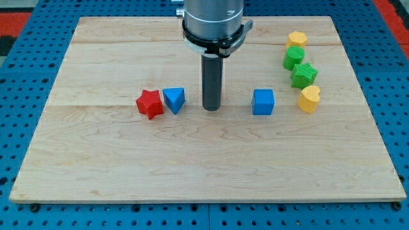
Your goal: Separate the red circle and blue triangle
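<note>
A blue triangle (174, 99) lies left of the board's middle. A red block (149, 103) touches its left side; its shape reads as a star, and no red circle shows. My tip (211, 107) stands on the board just right of the blue triangle, with a small gap between them.
A blue cube (262, 101) lies right of my tip. At the view's right stand a yellow block (296, 39), a green block (294, 57), a green star (304, 75) and a yellow heart (308, 99) in a column. The wooden board (204, 166) sits on a blue pegboard.
</note>
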Controlling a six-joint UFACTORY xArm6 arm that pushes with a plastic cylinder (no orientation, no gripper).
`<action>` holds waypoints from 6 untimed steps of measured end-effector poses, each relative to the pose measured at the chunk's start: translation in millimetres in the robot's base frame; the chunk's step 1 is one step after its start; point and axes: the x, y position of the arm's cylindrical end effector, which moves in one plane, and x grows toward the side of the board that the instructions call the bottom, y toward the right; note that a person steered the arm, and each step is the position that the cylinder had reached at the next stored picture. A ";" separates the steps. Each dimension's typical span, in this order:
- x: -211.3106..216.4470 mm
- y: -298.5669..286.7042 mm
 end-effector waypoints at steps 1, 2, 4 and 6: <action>0.0 -14.0; 0.0 -27.2; -21.6 -52.0; -27.3 -38.5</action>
